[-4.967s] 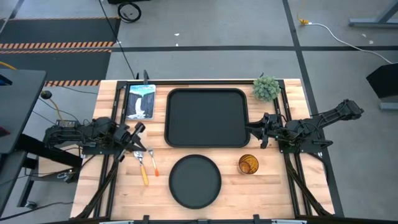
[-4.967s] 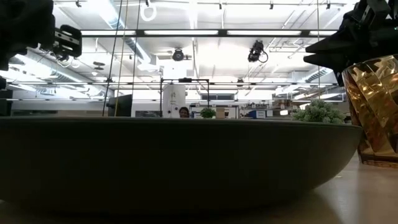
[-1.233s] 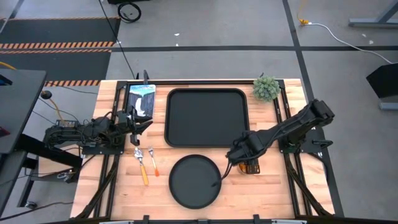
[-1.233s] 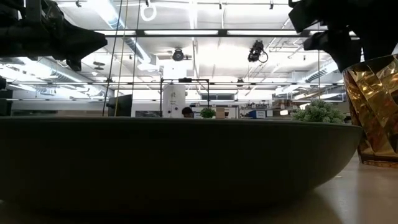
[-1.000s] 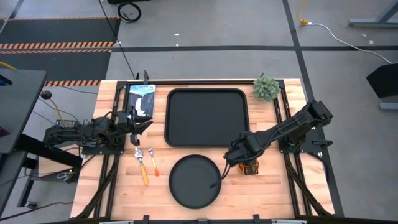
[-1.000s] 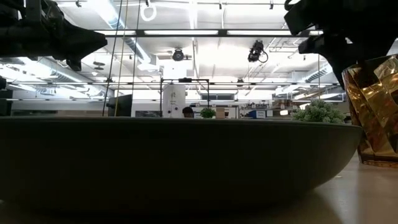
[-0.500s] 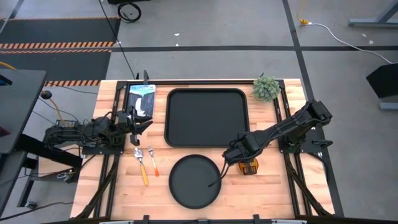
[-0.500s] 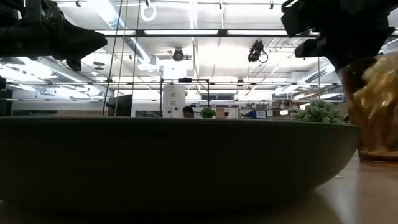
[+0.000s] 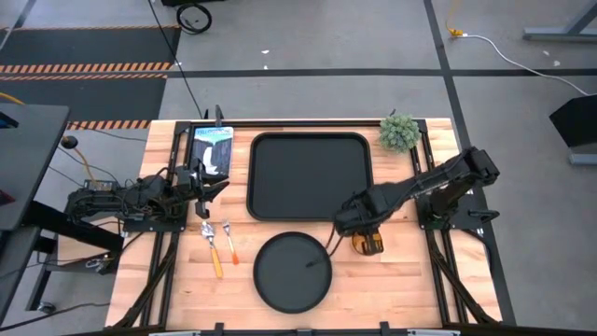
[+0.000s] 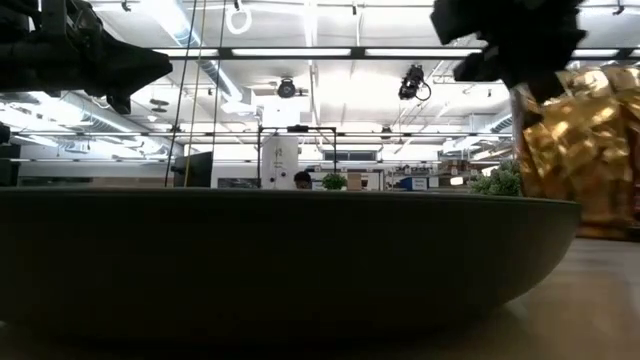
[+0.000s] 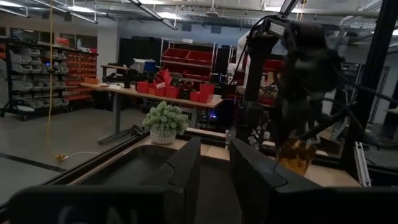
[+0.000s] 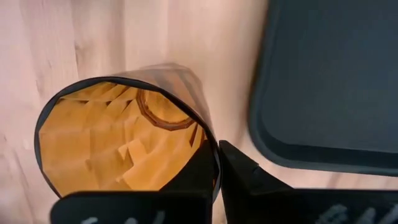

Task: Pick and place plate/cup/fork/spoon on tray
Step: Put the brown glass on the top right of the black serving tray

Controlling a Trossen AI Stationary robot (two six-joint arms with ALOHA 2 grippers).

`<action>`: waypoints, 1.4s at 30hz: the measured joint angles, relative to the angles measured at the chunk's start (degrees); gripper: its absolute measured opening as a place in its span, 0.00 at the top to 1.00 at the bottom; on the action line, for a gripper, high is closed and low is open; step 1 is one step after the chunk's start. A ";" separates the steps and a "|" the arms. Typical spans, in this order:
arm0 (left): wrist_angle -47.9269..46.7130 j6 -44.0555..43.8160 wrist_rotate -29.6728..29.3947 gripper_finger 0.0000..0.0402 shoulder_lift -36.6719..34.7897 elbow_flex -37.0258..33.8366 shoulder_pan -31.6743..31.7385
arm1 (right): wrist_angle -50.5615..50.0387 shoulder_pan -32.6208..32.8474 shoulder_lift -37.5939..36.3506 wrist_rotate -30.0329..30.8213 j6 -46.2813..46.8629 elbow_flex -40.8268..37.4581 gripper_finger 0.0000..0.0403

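At the tray's (image 9: 310, 175) 5 o'clock corner, right end effector (image 9: 359, 231) grips the cup (image 9: 367, 244); tray empty, plate (image 9: 292, 272), fork (image 9: 213, 246), spoon (image 9: 229, 239) unplaced.

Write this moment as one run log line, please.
right hand: shut on rim of translucent amber cup, lifted beside black rectangular tray | left hand: waiting at left table edge, open | round black plate: on table

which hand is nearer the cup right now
Right. The right hand grips the cup by its rim; the left hand sits across the table, beyond the tray.
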 joint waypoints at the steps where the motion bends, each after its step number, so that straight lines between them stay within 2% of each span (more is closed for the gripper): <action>1: 0.00 0.00 0.00 0.76 0.00 0.00 0.01 | -0.70 -1.03 -0.15 -0.32 -0.98 0.78 0.97; 8: 0.00 -0.04 0.00 0.76 0.00 0.00 0.01 | -4.22 -11.63 -0.30 -0.18 -9.30 5.21 0.96; 20: 0.02 -0.01 0.00 0.76 0.00 0.00 -0.01 | -0.30 -38.50 -0.26 1.22 -24.62 5.45 0.96; 26: 0.02 -0.03 -0.01 0.76 0.00 0.00 0.00 | 2.87 -50.35 -0.23 1.22 -26.73 5.45 0.96; 31: 0.02 -0.02 -0.02 0.76 0.00 0.00 -0.01 | 2.76 -55.83 2.13 1.10 -26.70 6.82 0.96; 42: 0.03 0.00 0.00 0.76 0.00 0.00 -0.01 | -1.97 -60.98 16.84 1.07 -28.05 21.49 0.96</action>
